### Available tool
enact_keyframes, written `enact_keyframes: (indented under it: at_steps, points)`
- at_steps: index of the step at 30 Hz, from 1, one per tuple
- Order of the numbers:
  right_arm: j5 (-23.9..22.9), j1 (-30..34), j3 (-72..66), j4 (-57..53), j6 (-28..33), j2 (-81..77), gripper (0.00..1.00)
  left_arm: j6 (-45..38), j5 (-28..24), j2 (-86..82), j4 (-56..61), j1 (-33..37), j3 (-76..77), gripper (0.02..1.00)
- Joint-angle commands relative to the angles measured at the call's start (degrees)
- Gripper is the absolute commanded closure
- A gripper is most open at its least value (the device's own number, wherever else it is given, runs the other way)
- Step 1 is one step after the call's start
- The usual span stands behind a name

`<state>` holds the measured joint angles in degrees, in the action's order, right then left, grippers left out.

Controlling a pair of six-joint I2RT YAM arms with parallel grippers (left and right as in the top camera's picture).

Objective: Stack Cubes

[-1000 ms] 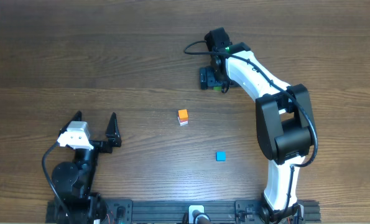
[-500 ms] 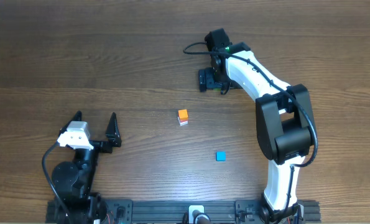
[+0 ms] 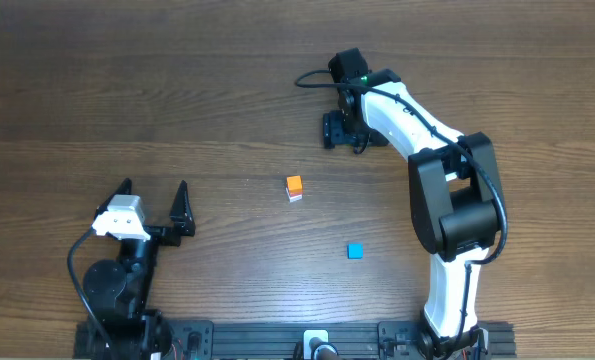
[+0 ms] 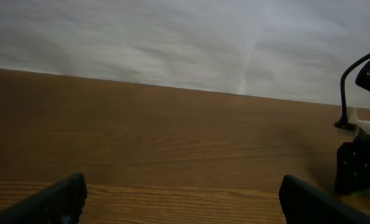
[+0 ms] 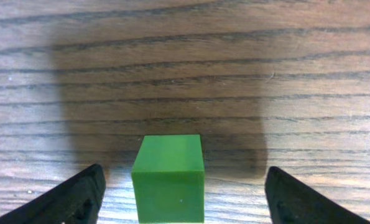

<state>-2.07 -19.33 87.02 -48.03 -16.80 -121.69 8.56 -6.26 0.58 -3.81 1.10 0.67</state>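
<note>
A wooden table (image 3: 127, 80) with dark grain lines spreads beneath and around the right gripper (image 5: 185, 196), with a shadow (image 5: 160, 93) cast on it just ahead of that gripper. Ahead of the left gripper (image 4: 188, 204) the table runs to its far edge, and a pale grey wall (image 4: 172, 37) rises beyond it.

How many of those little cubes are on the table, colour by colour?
Orange cube: 1
White cube, apparently under the orange one: 1
Blue cube: 1
Green cube: 1
Total: 4
</note>
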Motion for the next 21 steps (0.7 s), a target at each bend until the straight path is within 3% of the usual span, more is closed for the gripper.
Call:
enact_keyframes:
  at_steps: [1,8,14,16,21]
  points:
    - [0.3,-0.6,1.2,0.1,-0.5,-1.0,0.303,-0.9,-0.7,-0.4,0.0,0.3,-0.3,0.018]
    - [0.3,-0.6,1.2,0.0,-0.5,-1.0,0.588,-0.9,-0.7,-0.4,0.0,0.3,-0.3,0.018]
    - [0.3,-0.6,1.2,0.1,-0.5,-1.0,0.761,-0.9,-0.7,-0.4,0.0,0.3,-0.3,0.018]
    - [0.3,-0.6,1.2,0.4,-0.6,-1.0,0.873,-0.9,-0.7,-0.4,0.0,0.3,-0.3,0.018]
    - [0.3,-0.7,1.2,0.2,-0.6,-0.7,0.961,-0.9,-0.7,-0.4,0.0,0.3,-0.3,0.018]
